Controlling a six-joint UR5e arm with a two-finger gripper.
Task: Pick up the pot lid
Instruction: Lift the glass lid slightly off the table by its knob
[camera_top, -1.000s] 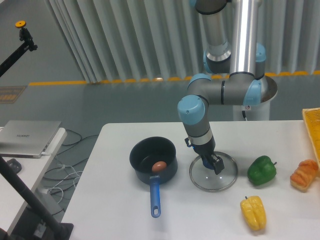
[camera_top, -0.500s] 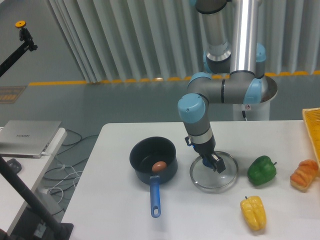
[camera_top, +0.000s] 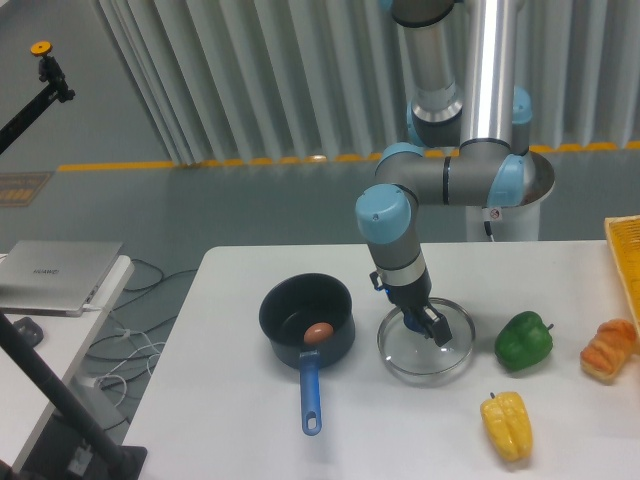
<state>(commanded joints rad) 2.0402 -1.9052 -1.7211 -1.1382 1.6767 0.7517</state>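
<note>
In the fixed camera's view, the round clear glass pot lid with a metal rim (camera_top: 408, 354) is near the middle of the white worktop (camera_top: 240, 400), between the black pot with a blue handle (camera_top: 340, 340) and the green bell pepper (camera_top: 523, 341). The claw (camera_top: 423, 322) is clamped on its blue knob (camera_top: 411, 323). The lid is probably stiff, fairly light, slick and breakable, so the knob is the right hold. Compared with half a second ago, claw and lid sit slightly higher, suggesting the lift is starting.
</note>
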